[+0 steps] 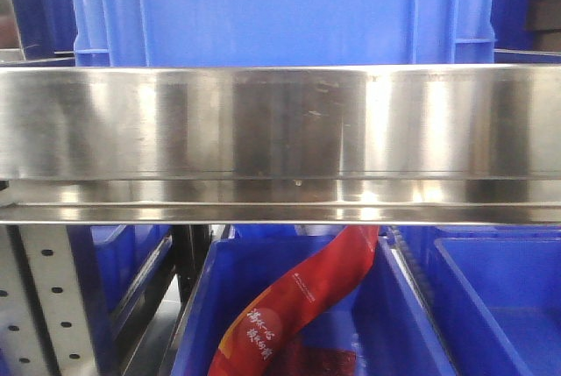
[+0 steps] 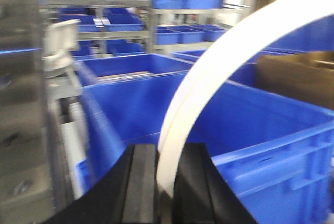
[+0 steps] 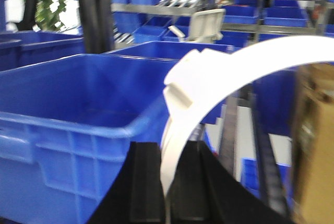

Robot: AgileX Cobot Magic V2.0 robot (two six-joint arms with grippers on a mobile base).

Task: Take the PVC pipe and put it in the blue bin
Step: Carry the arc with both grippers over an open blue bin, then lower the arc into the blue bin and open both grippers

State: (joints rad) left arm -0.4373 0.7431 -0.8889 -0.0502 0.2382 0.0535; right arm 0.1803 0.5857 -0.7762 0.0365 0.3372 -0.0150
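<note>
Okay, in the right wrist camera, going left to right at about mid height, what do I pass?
Large blue bin → white PVC pipe, arching up out of the right claw → cardboard box at the right edge.

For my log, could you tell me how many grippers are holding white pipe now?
2. The left gripper is shut on a curved white pipe; the right gripper on a collared white pipe beside a blue bin. Whether both are one pipe is unclear.
</note>
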